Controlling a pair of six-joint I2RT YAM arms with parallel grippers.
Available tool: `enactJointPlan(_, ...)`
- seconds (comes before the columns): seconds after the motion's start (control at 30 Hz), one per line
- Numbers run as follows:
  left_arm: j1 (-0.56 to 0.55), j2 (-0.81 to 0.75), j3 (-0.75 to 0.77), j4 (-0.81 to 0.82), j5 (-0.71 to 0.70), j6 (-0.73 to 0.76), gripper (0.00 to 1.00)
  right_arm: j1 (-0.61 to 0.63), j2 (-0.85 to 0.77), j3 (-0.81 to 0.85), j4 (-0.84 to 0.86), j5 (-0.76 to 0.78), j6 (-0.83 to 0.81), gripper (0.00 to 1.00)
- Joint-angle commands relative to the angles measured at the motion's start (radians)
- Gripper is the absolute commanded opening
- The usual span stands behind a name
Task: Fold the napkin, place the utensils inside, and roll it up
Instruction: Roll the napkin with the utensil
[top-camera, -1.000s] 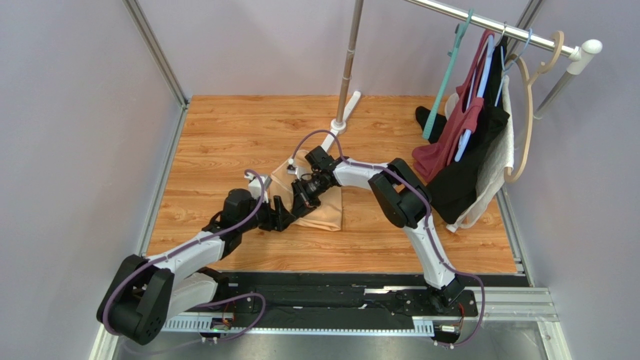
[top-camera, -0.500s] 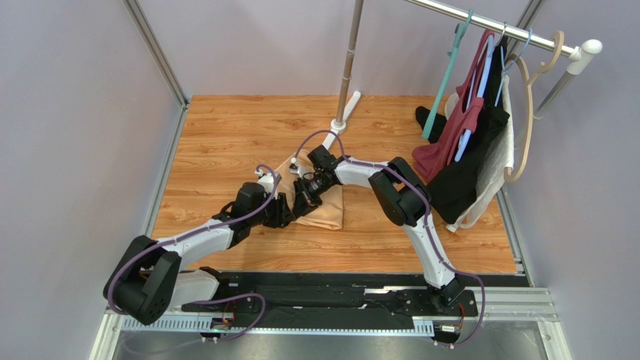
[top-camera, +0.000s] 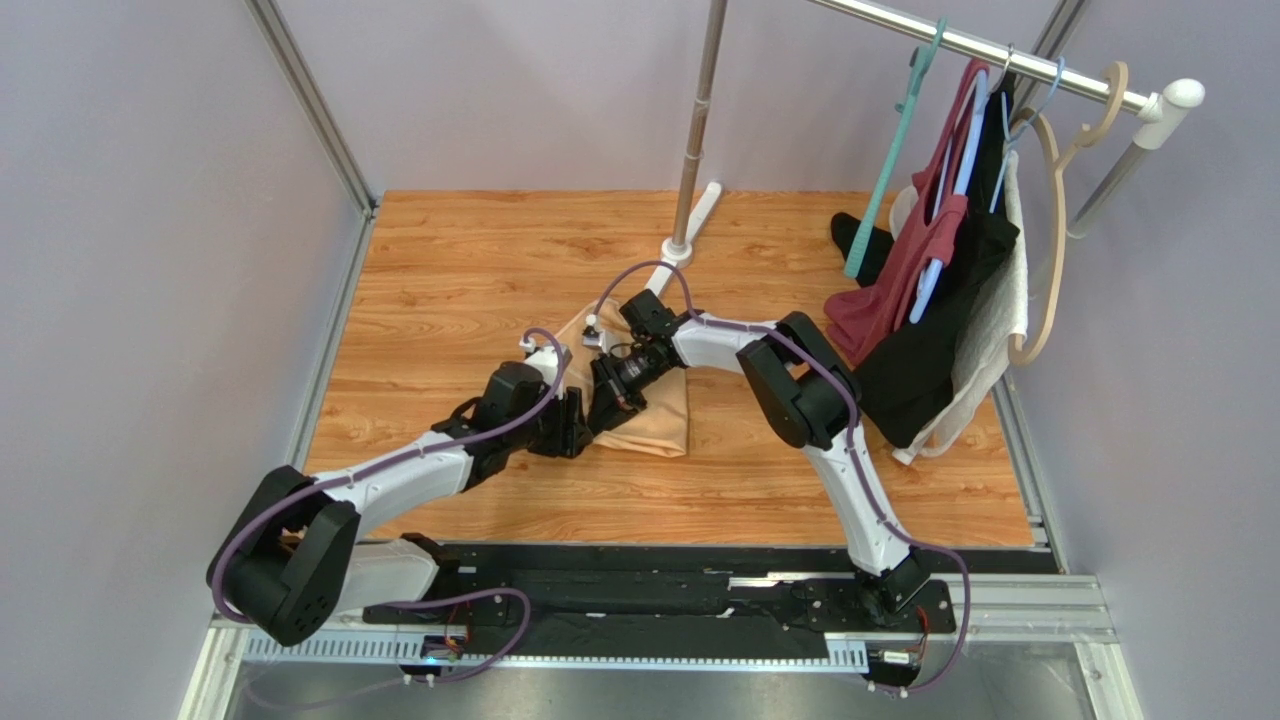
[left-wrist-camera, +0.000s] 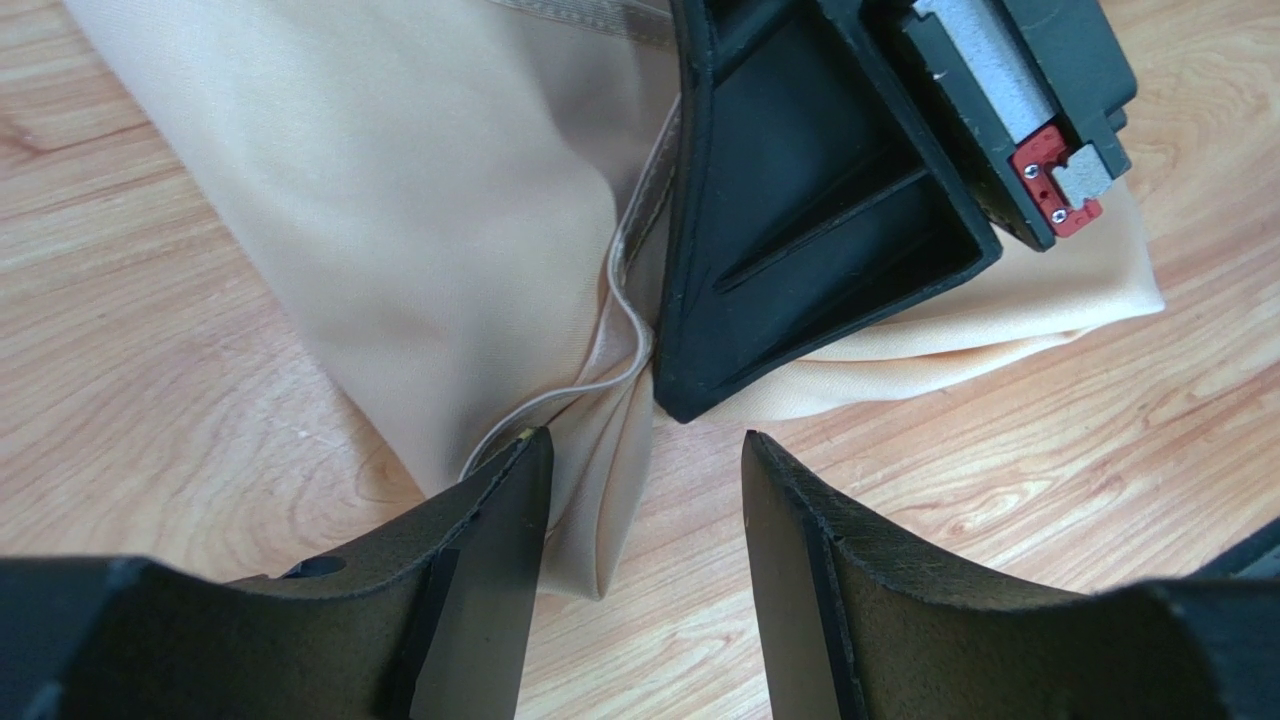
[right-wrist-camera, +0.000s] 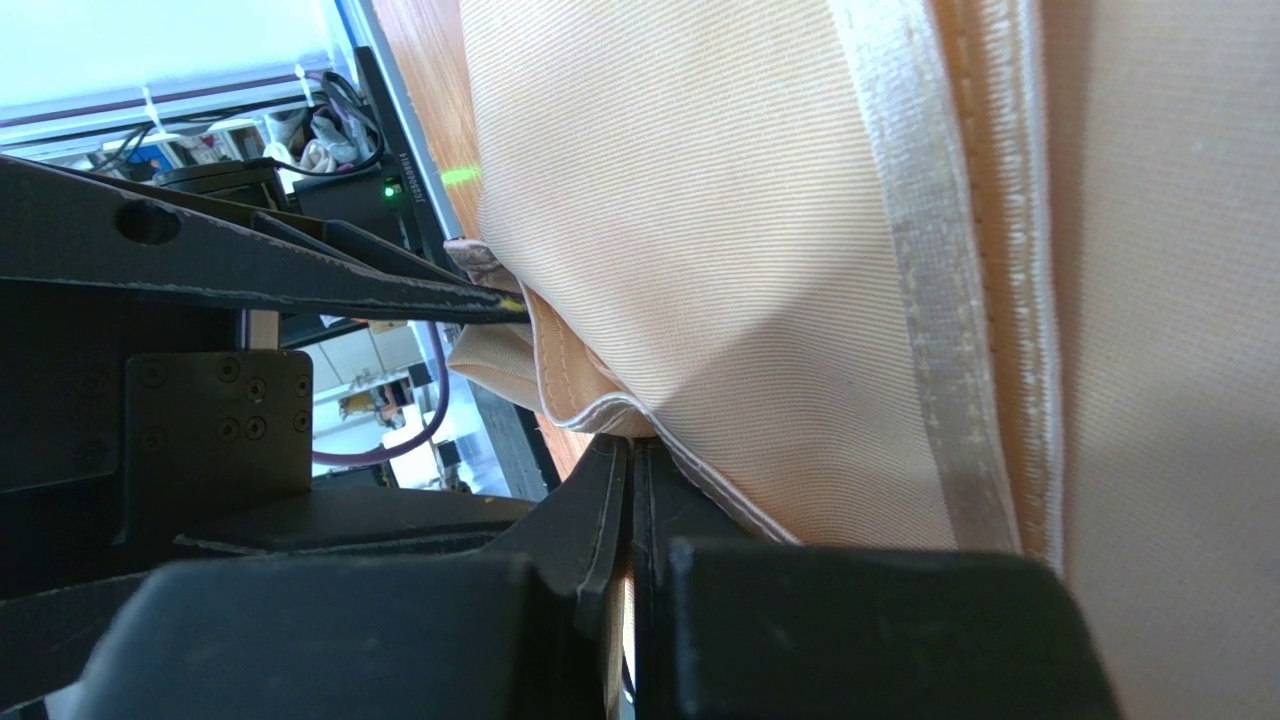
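The peach-tan napkin (top-camera: 657, 425) lies folded on the wooden table, its near-left edge lifted. My right gripper (top-camera: 613, 393) is shut on that edge; in the right wrist view the stitched hem (right-wrist-camera: 706, 473) runs into the closed jaws (right-wrist-camera: 631, 458). My left gripper (top-camera: 573, 431) stands open just left of it. In the left wrist view a hanging fold of napkin (left-wrist-camera: 601, 495) sits between the left fingers (left-wrist-camera: 646, 450), close to the left one and not clamped. The right gripper's black finger (left-wrist-camera: 796, 225) presses on the cloth just beyond. The utensils are out of view.
A metal pole with a white foot (top-camera: 694, 210) stands behind the napkin. Dark red, black and white garments (top-camera: 939, 300) hang on a rail at the right. The cage post (top-camera: 323, 120) borders the table's left side, and the arms' base rail (top-camera: 676, 563) runs along the near edge.
My left arm has kept its gripper beside the napkin's lifted edge. Its jaws stand somewhat narrower. The right gripper has kept its hold in place.
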Motion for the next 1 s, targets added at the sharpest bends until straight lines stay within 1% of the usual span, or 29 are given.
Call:
enactJointPlan(0.0, -0.013, -0.024, 0.045, -0.081, -0.060, 0.003, 0.59, -0.024, 0.033, 0.011, -0.011, 0.048, -0.001, 0.00)
enactJointPlan(0.1, -0.015, -0.033, 0.053, -0.093, -0.074, 0.001, 0.63, -0.024, 0.033, 0.011, -0.011, 0.048, -0.001, 0.00)
enactJointPlan(0.2, -0.015, -0.010, 0.060, -0.110, -0.084, -0.009, 0.63, -0.026, 0.033, 0.014, -0.014, 0.048, -0.002, 0.00)
enactJointPlan(0.27, -0.015, 0.008, 0.077, -0.136, -0.103, -0.019, 0.59, -0.026, 0.032, 0.019, -0.013, 0.045, -0.001, 0.00)
enactJointPlan(0.33, -0.018, 0.014, 0.087, -0.145, -0.112, -0.023, 0.52, -0.027, 0.032, 0.020, -0.014, 0.045, 0.001, 0.00)
enactJointPlan(0.5, -0.019, 0.048, 0.108, -0.153, -0.112, -0.017, 0.40, -0.029, 0.038, 0.029, -0.017, 0.043, 0.004, 0.00)
enactJointPlan(0.67, -0.019, 0.100, 0.143, -0.194, -0.112, -0.009, 0.35, -0.029, 0.046, 0.033, -0.017, 0.045, 0.004, 0.00)
enactJointPlan(0.73, -0.019, 0.108, 0.162, -0.220, -0.139, 0.001, 0.28, -0.030, 0.046, 0.033, -0.016, 0.045, 0.004, 0.00)
enactJointPlan(0.77, -0.019, 0.111, 0.168, -0.228, -0.144, 0.001, 0.22, -0.029, 0.037, 0.033, -0.016, 0.042, 0.001, 0.00)
enactJointPlan(0.8, -0.018, 0.116, 0.177, -0.234, -0.143, 0.004, 0.10, -0.030, 0.032, 0.030, -0.014, 0.043, -0.001, 0.00)
enactJointPlan(0.87, -0.019, 0.140, 0.183, -0.247, -0.126, 0.004, 0.01, -0.029, 0.020, 0.023, -0.013, 0.043, -0.001, 0.00)
enactJointPlan(0.93, -0.019, 0.166, 0.197, -0.253, -0.121, 0.008, 0.00, -0.029, -0.005, 0.011, -0.013, 0.043, -0.006, 0.01)
enactJointPlan(0.97, -0.019, 0.172, 0.202, -0.256, -0.120, 0.009, 0.00, -0.029, -0.016, 0.003, -0.010, 0.043, -0.013, 0.06)
